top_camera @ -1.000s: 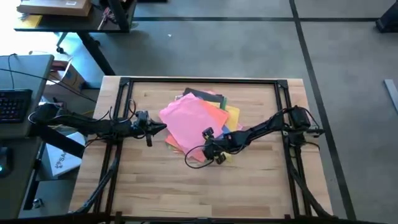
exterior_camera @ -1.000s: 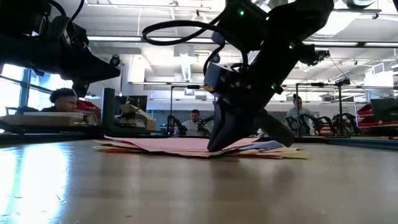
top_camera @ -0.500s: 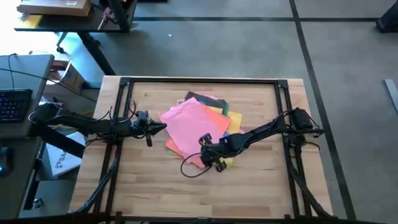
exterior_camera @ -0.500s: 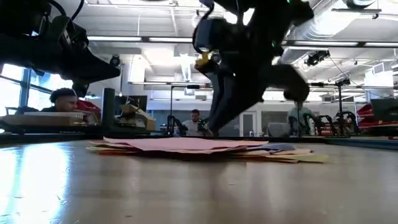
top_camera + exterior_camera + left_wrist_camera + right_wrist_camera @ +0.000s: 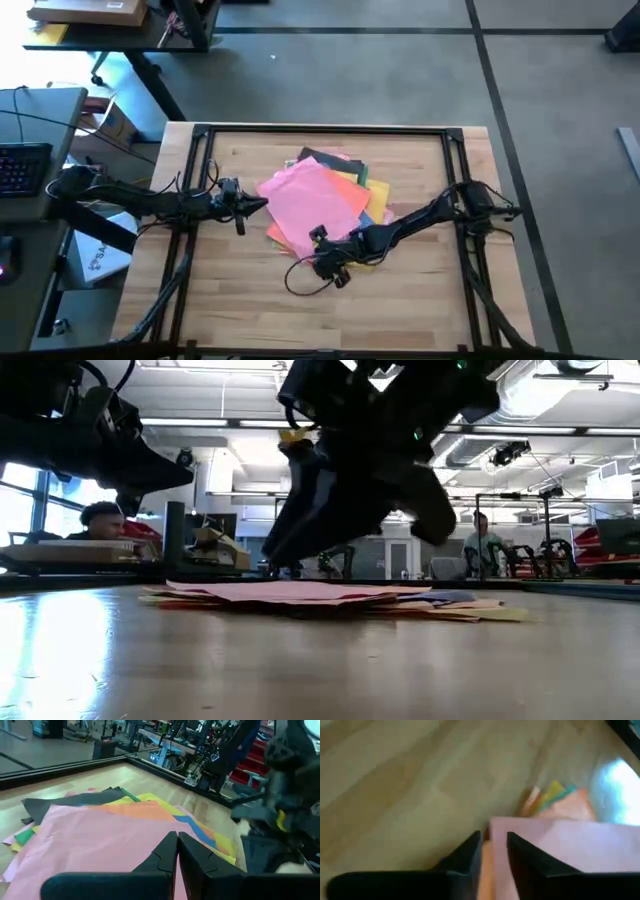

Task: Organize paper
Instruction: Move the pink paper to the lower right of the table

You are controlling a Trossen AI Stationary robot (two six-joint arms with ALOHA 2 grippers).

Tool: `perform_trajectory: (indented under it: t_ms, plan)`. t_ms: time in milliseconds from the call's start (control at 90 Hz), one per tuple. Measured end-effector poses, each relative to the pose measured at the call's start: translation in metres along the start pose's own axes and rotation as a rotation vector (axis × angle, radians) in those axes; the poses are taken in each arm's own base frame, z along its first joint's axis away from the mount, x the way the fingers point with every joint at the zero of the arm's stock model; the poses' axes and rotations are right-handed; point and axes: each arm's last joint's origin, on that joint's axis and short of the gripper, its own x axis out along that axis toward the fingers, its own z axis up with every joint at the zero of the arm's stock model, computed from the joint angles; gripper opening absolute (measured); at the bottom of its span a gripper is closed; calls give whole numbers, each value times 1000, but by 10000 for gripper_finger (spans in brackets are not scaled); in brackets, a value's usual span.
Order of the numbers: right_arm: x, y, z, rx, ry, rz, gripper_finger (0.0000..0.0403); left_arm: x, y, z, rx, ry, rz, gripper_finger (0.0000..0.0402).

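The paper is a loose pile of coloured sheets (image 5: 320, 205) lying flat on the wooden table, a pink sheet (image 5: 95, 845) on top, with dark grey, green, orange, yellow and blue edges showing under it. My right gripper (image 5: 314, 252) hovers over the pile's near edge, its fingers (image 5: 470, 852) a narrow gap apart, with nothing between them. In the low view it (image 5: 300, 550) hangs above the pile (image 5: 320, 595). My left gripper (image 5: 262, 206) stays shut just left of the pile, above the pink sheet's left corner.
A black metal frame (image 5: 320, 130) runs round the table's far and side edges. Bare wood lies on the table's near half (image 5: 300, 310). A loop of cable (image 5: 300, 280) hangs from my right wrist. People sit at desks in the room beyond the table.
My right gripper has lifted off the pile's near right edge, where it stood pressed a second ago. It has gone up and toward the table's left and near edges. The pile has slid a little, and a yellow sheet now sticks out farther at its near right.
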Motion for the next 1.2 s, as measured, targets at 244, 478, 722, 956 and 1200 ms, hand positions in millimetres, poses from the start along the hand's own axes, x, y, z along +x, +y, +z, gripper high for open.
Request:
perform_trajectory:
  t_ms: [244,478,722,956,1200]
  plan:
    - [23,25,-2,-80,60,-184,213,0,0,0,-9,0,1,0]
    - [27,21,-3,-65,38,-191,212,0,0,0,-18,-1,3,0]
    - [30,6,-12,-35,73,-234,189,0,1,0,-58,-14,31,0]
    - [32,-5,-20,16,96,-236,165,0,1,0,-78,-12,30,0]
    - [37,-30,-38,180,60,-99,105,0,1,0,-79,-12,30,0]
